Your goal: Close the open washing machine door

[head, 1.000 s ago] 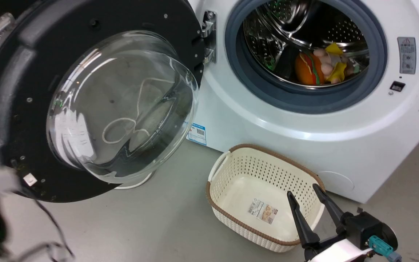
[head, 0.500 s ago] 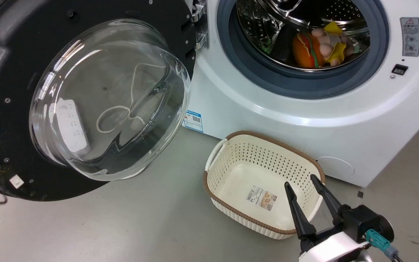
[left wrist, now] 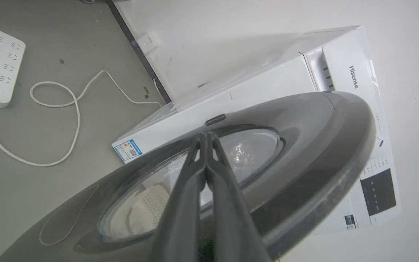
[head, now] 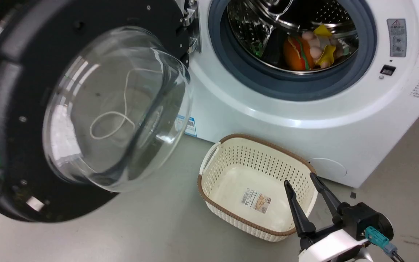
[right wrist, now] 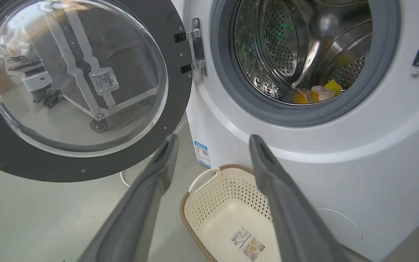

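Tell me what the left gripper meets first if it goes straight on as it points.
Most likely the washing machine door: the shut left gripper points at its dark outer face, near the window's edge. Contact cannot be judged.

My right tool (head: 299,179) has two long, slim black fingers that taper to points, rising from a boxy black housing (head: 358,220) with a rounded side. Behind it sits my glossy white forearm shell (head: 327,249), with a teal plug (head: 376,236) and a thin dark cable beside it. My left tool (left wrist: 206,135) has matte dark grey fingers, broad at the base and thin at the tips.
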